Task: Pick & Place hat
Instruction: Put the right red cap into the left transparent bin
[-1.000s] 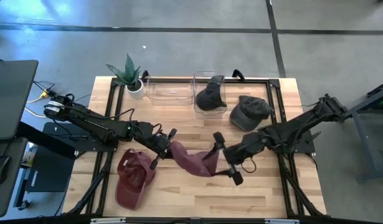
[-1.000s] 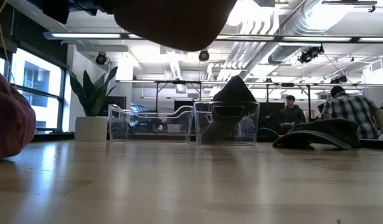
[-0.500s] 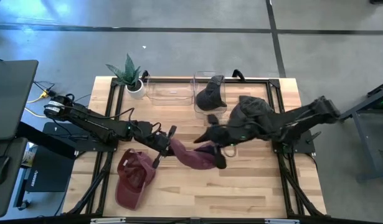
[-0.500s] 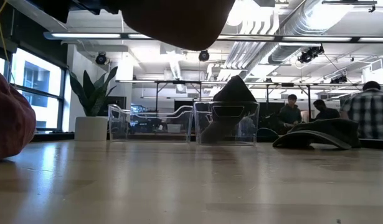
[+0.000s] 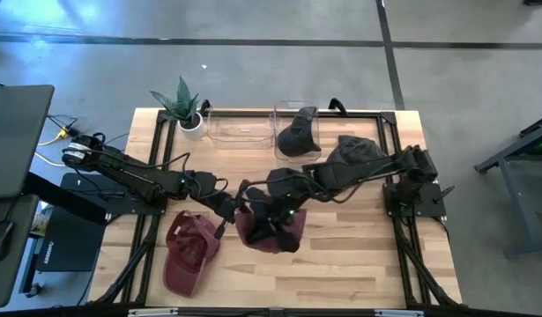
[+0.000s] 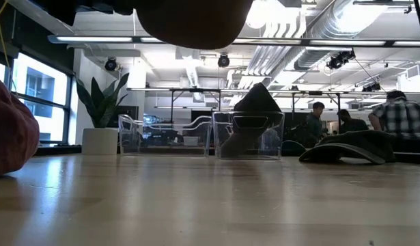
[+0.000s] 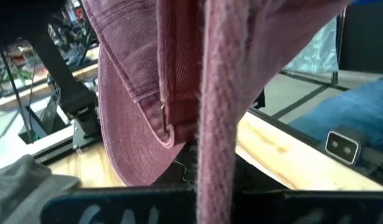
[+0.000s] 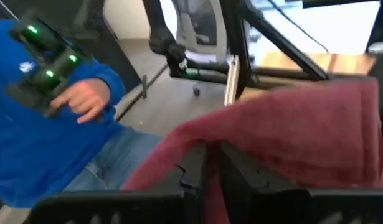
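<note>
A maroon hat (image 5: 272,231) hangs bunched over the middle of the table, and the low view shows its underside (image 6: 192,20) clear of the wood. My left gripper (image 5: 234,201) is shut on its left end. My right gripper (image 5: 267,210) has reached across from the right and is shut on the hat's top. A second maroon hat (image 5: 187,253) lies on the table at the near left. A grey hat (image 5: 357,151) lies at the far right, partly under my right arm. A dark hat (image 5: 297,136) sits in a clear bin (image 5: 299,113). My left gripper pinches a strip of the hat's cloth (image 7: 217,124) between its two fingers, coming level from the table's left. The rest of the hat (image 7: 138,118) hangs beyond the fingers, clear of the table. My right gripper pinches an upper edge of the maroon cloth (image 8: 202,142) between its two fingers, slanting down from the table's far right. One layer or several, I cannot tell. The cloth drapes over and past the fingers (image 8: 238,171).
A potted plant (image 5: 184,107) stands at the far left, beside a second clear bin (image 5: 240,129). A person in a blue sleeve (image 8: 66,137) holds a device with green lights beyond the table. People sit in the room behind (image 6: 394,116).
My right gripper has swung toward the table's left, from beside the hat's right end to over its middle, and has shut on the cloth. The hat, held at its left end throughout, has drawn from a stretched-out shape into a tighter bunch and stays clear of the table.
</note>
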`<state>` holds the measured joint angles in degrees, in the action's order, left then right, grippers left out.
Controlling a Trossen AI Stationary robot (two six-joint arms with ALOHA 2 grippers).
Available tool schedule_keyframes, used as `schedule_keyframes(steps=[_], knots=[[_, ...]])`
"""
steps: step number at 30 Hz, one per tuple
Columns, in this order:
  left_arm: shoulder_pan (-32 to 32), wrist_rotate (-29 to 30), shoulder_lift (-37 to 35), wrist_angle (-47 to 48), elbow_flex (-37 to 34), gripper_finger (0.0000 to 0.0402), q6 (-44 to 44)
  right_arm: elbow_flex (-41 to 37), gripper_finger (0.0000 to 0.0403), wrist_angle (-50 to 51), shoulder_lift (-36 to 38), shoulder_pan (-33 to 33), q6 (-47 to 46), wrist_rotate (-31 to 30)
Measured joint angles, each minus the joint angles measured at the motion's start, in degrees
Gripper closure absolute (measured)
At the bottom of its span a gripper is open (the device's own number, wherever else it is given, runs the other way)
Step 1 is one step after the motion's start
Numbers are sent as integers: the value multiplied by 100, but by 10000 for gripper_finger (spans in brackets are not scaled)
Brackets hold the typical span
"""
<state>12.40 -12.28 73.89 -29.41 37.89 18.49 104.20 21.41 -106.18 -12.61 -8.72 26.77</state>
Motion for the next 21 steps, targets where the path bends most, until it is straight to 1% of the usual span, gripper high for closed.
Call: schedule_keyframes(steps=[2, 4, 8, 10, 12, 17, 19, 21], knots=[[0, -1, 0, 4, 0, 399, 124, 116, 371, 128, 23, -20, -24, -172], [0, -1, 0, 14, 0, 399, 204, 253, 379, 482, 173, -56, -23, -493], [0, -6, 0, 109, -4, 399, 250, 631, 398, 1765, 410, -133, -22, -1304], [0, -8, 0, 105, -4, 399, 291, 757, 400, 2385, 444, -172, -10, -1669], [0, -9, 0, 103, -4, 399, 456, 835, 397, 3032, 444, -237, -41, -1822], [0, 1, 0, 112, -4, 399, 805, 696, 401, 4341, 417, -466, -310, -1840], [12, 25, 4, 187, -4, 399, 981, 685, 401, 4611, 407, -604, -300, -2108], [58, 90, 4, 310, -4, 399, 1291, 685, 399, 4583, 430, -741, -264, -2504]])
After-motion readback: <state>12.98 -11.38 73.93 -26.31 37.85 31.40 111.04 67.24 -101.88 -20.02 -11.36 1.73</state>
